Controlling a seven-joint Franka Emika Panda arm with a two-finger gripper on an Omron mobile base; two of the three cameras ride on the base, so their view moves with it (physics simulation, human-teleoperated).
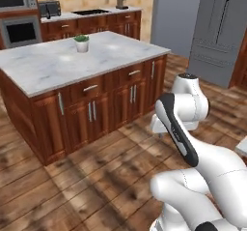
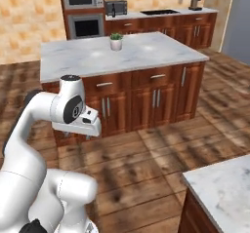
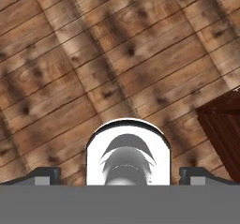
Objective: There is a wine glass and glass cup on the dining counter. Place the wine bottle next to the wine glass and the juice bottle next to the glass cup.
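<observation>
Wooden plank floor lies beneath the claw, its 2 fingertips spread apart, grasping nothing.

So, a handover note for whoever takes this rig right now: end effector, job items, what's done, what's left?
End effector: open, holding nothing, pointing down at the wooden floor.
Arm folded in front of the island, which carries a small potted plant.
A marble counter corner sits at the base's right.
Neither bottle nor glass is in sight.
Done: nothing visible.
Left: find both bottles, place wine by the wine glass, juice by the cup.
</observation>
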